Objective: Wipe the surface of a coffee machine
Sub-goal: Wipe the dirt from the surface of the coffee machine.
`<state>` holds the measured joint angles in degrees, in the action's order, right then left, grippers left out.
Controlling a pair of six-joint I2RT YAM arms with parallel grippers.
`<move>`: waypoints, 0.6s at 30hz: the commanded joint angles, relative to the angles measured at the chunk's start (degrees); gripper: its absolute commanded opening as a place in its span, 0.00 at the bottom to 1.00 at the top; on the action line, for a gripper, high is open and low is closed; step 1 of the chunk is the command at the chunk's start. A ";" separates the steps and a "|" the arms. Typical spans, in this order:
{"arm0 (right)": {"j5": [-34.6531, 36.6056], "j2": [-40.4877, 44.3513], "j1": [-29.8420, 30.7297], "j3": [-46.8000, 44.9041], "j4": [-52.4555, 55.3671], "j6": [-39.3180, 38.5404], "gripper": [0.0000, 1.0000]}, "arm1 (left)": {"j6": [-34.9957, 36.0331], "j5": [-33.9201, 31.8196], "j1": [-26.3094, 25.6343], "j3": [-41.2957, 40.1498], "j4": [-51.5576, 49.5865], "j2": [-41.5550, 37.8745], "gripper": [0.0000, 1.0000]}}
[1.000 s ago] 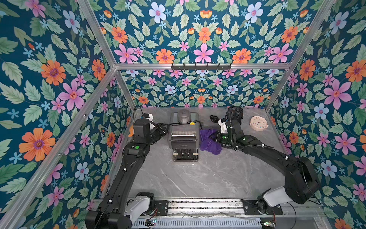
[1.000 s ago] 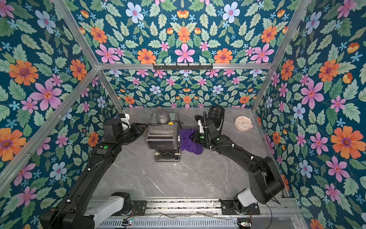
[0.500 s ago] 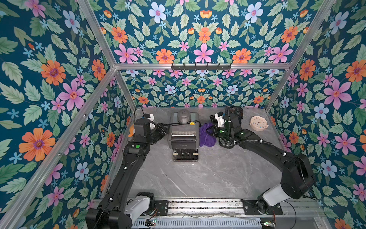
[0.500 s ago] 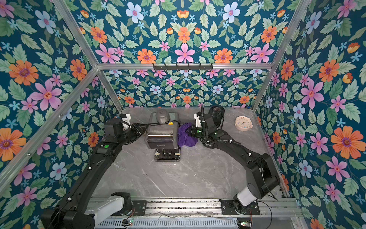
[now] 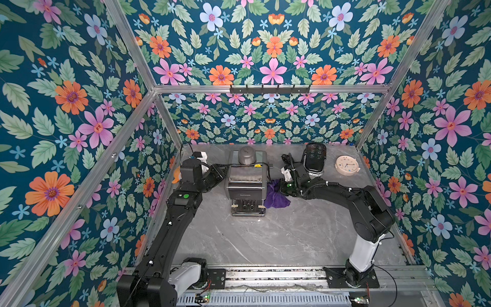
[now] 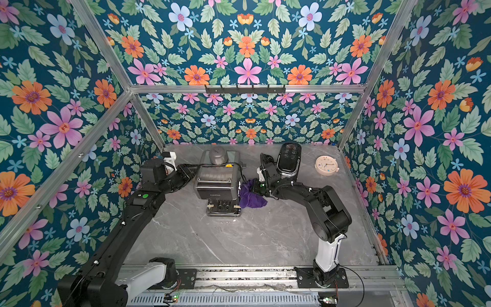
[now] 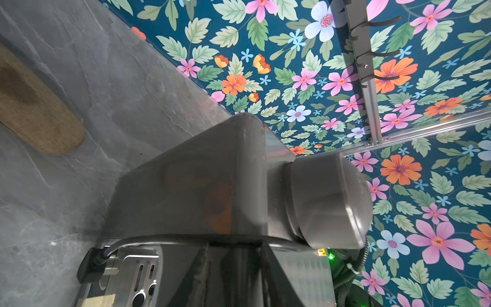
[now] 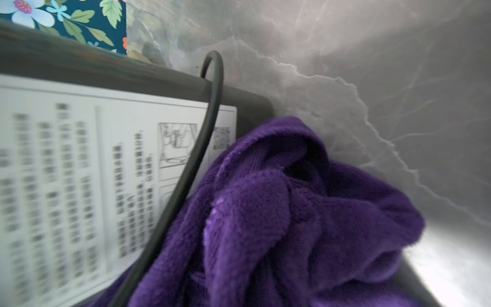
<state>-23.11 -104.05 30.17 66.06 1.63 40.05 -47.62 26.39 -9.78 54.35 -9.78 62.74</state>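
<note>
The steel and black coffee machine (image 5: 245,186) (image 6: 216,183) stands at the back middle of the grey table, with a grey water tank (image 7: 202,183) behind it. My right gripper (image 5: 281,186) (image 6: 253,186) is shut on a purple cloth (image 5: 276,198) (image 6: 251,199) (image 8: 279,212) and holds it against the machine's right side panel, next to a white printed label (image 8: 79,172). The cloth hides that gripper's fingers in the right wrist view. My left gripper (image 5: 221,172) (image 6: 190,170) (image 7: 235,245) is at the machine's left side; its dark fingers (image 7: 202,273) are part open, held well above the table.
The machine's black power cord (image 8: 202,138) loops down its right side beside the cloth. A black oval device with buttons (image 5: 314,159) and a beige clock (image 5: 346,165) lie at the back right. A wooden board (image 7: 34,111) lies behind the machine on the left. Flowered walls enclose three sides.
My right gripper carried the cloth back along the machine's right side, then forward and lower again, closer to the panel. The left arm has not moved.
</note>
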 commanded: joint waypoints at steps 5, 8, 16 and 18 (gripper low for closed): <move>1.65 6.39 1.23 3.81 4.58 -2.64 0.01 | 0.67 0.46 0.03 -0.30 -2.36 0.15 0.32; 4.69 10.07 2.23 4.80 7.88 -4.59 0.01 | 0.58 -0.36 0.03 -0.27 -2.26 -0.01 0.32; 12.04 19.46 3.40 2.74 13.20 -9.94 0.12 | 0.42 -3.62 0.03 -0.99 -1.83 -1.46 0.32; 12.59 21.58 3.47 1.73 13.23 -10.17 0.12 | 0.83 -4.19 0.07 -1.02 -1.87 -1.88 0.32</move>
<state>-13.65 -84.38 33.43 68.34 14.17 32.12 -47.62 24.21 -9.78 53.47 -9.50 61.23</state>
